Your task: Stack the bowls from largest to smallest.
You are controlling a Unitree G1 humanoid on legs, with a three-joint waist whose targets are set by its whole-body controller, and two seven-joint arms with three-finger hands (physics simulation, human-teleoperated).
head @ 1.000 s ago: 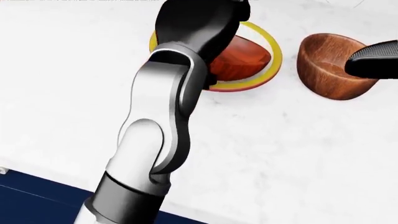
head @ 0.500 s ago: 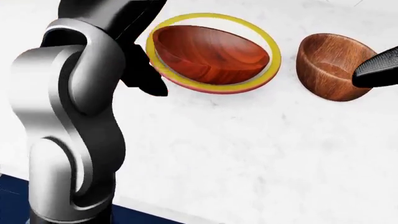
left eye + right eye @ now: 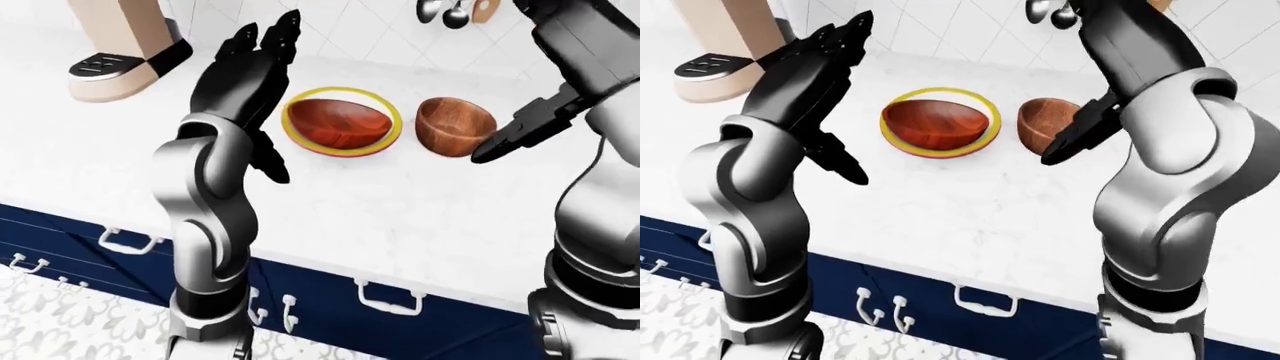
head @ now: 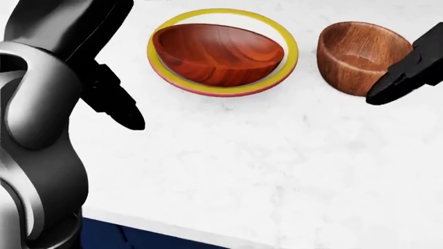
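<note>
Left robot hand point(image 3: 250, 64), fingers spread and empty, has swung off to the left, uncovering the red-brown bowl point(image 4: 218, 54) nested in the yellow bowl point(image 4: 289, 67) on the white counter point(image 4: 277, 171). Just right, the smaller brown bowl point(image 4: 360, 54) stands apart, right robot hand point(image 3: 525, 127) open beside it. A coffee machine point(image 3: 120, 45) sits upper left.

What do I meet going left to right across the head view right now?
Left robot hand → red-brown bowl sitting in the yellow bowl → brown wooden bowl → right robot hand, all over the white counter.
</note>
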